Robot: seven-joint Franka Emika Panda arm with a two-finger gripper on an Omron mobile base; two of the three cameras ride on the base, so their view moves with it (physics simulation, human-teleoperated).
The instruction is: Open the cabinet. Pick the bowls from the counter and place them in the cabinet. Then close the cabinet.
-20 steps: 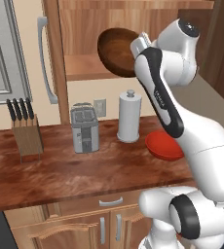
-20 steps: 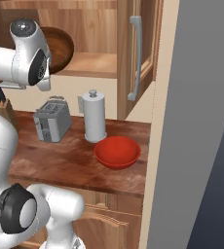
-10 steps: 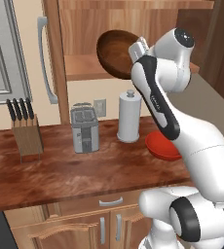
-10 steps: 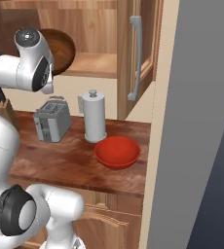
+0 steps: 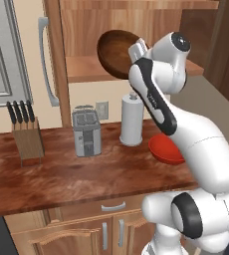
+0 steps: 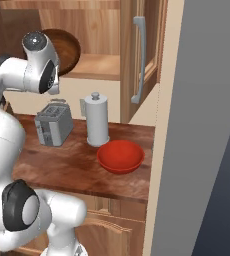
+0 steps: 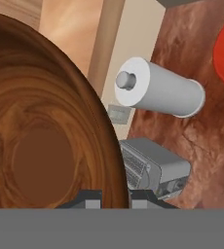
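My gripper [image 5: 138,50] is shut on the rim of the dark brown wooden bowl [image 5: 115,52], holding it tilted on edge at the front of the open cabinet's shelf [image 5: 86,69]. In the hand view the brown bowl [image 7: 41,146] looms large at the left, its rim between my gripper's [image 7: 116,197] tips. The red bowl [image 5: 165,149] sits on the counter [image 5: 61,174] at the right, beside the arm. From the right side the red bowl [image 6: 120,156] lies near the counter's end, the brown bowl [image 6: 67,50] is up by the shelf [image 6: 99,67], and the cabinet door [image 6: 142,55] stands swung open.
A toaster [image 5: 86,132] and a white paper towel holder [image 5: 132,119] stand at the back of the counter under the shelf. A knife block [image 5: 27,134] is at the left. The left cabinet door [image 5: 42,64] hangs open. A tall grey panel [image 6: 207,125] bounds the right.
The arm's upper joints have swung a little, and the brown bowl has shifted only slightly at the shelf's front. The red bowl has not moved.
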